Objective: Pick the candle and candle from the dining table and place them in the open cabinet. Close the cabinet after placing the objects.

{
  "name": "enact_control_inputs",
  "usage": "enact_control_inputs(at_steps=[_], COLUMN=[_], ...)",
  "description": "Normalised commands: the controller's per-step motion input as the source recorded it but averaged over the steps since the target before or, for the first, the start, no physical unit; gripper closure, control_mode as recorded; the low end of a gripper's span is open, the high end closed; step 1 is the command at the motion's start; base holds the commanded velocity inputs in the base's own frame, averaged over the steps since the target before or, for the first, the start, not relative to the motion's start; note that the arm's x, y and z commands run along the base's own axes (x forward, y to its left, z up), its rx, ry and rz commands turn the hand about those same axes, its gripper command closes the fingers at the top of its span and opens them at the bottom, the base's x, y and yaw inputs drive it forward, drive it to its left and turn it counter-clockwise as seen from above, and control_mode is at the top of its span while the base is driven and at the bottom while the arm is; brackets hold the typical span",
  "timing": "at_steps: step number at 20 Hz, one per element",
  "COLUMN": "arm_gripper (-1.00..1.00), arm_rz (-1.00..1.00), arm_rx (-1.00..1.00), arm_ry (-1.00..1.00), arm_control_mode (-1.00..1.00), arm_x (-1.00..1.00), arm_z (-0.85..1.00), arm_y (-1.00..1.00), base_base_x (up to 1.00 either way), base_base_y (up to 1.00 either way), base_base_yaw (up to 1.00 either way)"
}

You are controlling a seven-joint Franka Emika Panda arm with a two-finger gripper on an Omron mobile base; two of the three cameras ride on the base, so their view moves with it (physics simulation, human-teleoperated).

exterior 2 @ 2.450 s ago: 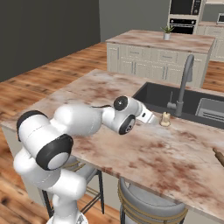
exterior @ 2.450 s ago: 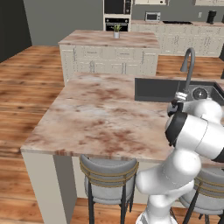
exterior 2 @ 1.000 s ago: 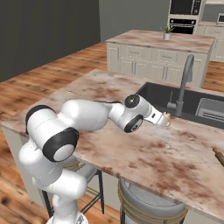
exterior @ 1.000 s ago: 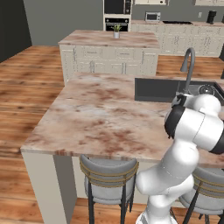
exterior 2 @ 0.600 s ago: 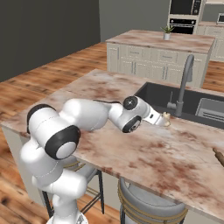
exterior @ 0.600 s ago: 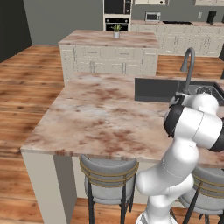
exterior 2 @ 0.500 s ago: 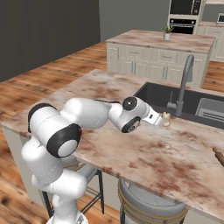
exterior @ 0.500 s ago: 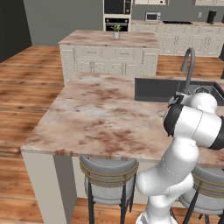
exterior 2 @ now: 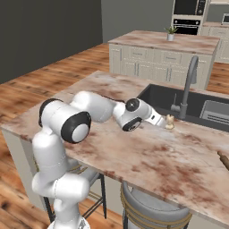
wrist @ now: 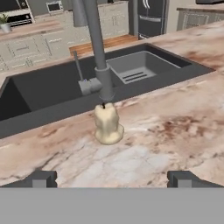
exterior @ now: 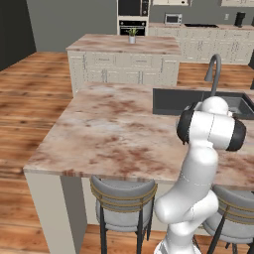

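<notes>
A short cream candle [wrist: 107, 124] stands upright on the pink-brown marbled dining table [exterior 2: 147, 156], just in front of the base of the grey tap [wrist: 98, 48]. My gripper [wrist: 111, 179] is open, low over the stone. Its two dark fingertips [wrist: 40, 178] are spread wide, with the candle centred a short way ahead of them and untouched. In the right base view the hand reaches along the table to the candle [exterior 2: 169, 121], with the gripper [exterior 2: 163, 122] right beside it. In the left base view my own arm hides the hand.
The dark sink [exterior 2: 179, 100] drops away right behind the candle and tap [exterior 2: 188, 85]. A brown thing [exterior 2: 223, 159] lies at the table's right edge, too cut off to identify. Stools [exterior: 121, 198] stand under the near edge. A cream island [exterior: 124, 47] with a small plant stands beyond.
Since the earliest frames the arm has stretched further right and the hand has closed in on the candle. Over the last second the arm has visibly shifted. The jaws stay open.
</notes>
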Motion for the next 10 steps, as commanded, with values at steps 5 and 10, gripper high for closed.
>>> enact_control_inputs(at_steps=[5, 10], arm_gripper=[-1.0, -1.0], arm_rz=[0.03, 0.02], arm_rx=[0.0, 0.0], arm_ry=[0.07, 0.04], arm_control_mode=[-1.0, -1.0], arm_x=[0.4, 0.28], arm_z=[-0.15, -0.31], arm_y=[-0.24, -0.24], base_base_x=[0.0, 0.0], base_base_y=[0.0, 0.0], base_base_yaw=[0.0, 0.0])
